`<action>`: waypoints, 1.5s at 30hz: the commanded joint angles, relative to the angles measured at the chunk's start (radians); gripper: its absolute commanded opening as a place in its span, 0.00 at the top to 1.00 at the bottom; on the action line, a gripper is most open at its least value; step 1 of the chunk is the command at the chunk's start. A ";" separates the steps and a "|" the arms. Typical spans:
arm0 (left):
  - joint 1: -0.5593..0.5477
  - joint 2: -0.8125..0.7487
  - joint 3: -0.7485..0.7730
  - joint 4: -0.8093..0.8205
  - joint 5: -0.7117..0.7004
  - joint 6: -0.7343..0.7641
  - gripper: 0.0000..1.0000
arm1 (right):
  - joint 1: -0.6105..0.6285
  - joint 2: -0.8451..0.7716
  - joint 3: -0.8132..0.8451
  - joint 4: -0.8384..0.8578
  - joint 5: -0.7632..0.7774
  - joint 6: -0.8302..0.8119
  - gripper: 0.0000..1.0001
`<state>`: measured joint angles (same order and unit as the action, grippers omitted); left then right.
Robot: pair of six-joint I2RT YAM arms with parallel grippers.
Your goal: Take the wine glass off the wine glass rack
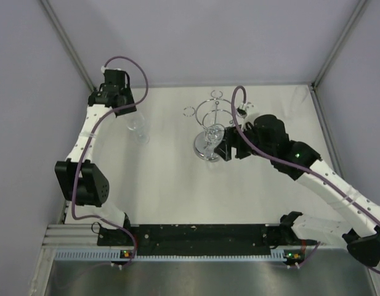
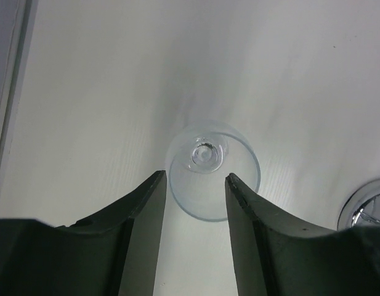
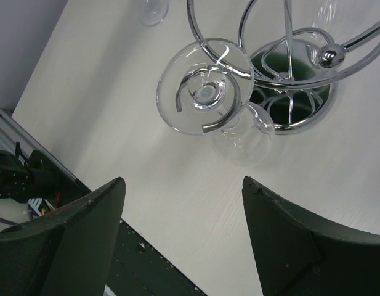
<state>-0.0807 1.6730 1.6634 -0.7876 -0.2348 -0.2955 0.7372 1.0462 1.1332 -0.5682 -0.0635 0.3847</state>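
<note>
Left gripper (image 2: 196,179): jaws parted, gripping nothing. Just past their tips the standing wine glass (image 2: 205,154) rests on the table (image 2: 85,92), seen straight down only here. Right gripper (image 3: 183,182): jaws spread wide, empty. Beyond and between them, the hanging wine glass (image 3: 205,92) hangs foot-up on the wine glass rack (image 3: 303,123). The overhead view shows both glasses, well apart.

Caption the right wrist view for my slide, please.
Open right gripper facing a wine glass hanging inverted on the chrome rack.

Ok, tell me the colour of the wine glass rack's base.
The wine glass rack's base is shiny mirrored chrome, clearest in the right wrist view.
</note>
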 commanded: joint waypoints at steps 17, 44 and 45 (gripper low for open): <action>-0.002 -0.381 -0.326 0.179 0.486 -0.094 0.53 | -0.055 0.048 -0.098 0.284 0.139 0.296 0.34; -0.059 -0.412 -0.470 0.271 0.658 -0.097 0.54 | -0.085 0.117 -0.107 0.403 0.123 0.367 0.87; -0.059 -0.412 -0.473 0.271 0.658 -0.097 0.54 | -0.085 0.114 -0.107 0.401 0.123 0.367 0.89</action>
<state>-0.1337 1.2671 1.1973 -0.5739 0.4046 -0.4038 0.6590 1.1591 1.0058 -0.2077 0.0685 0.7486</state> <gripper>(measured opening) 0.461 0.179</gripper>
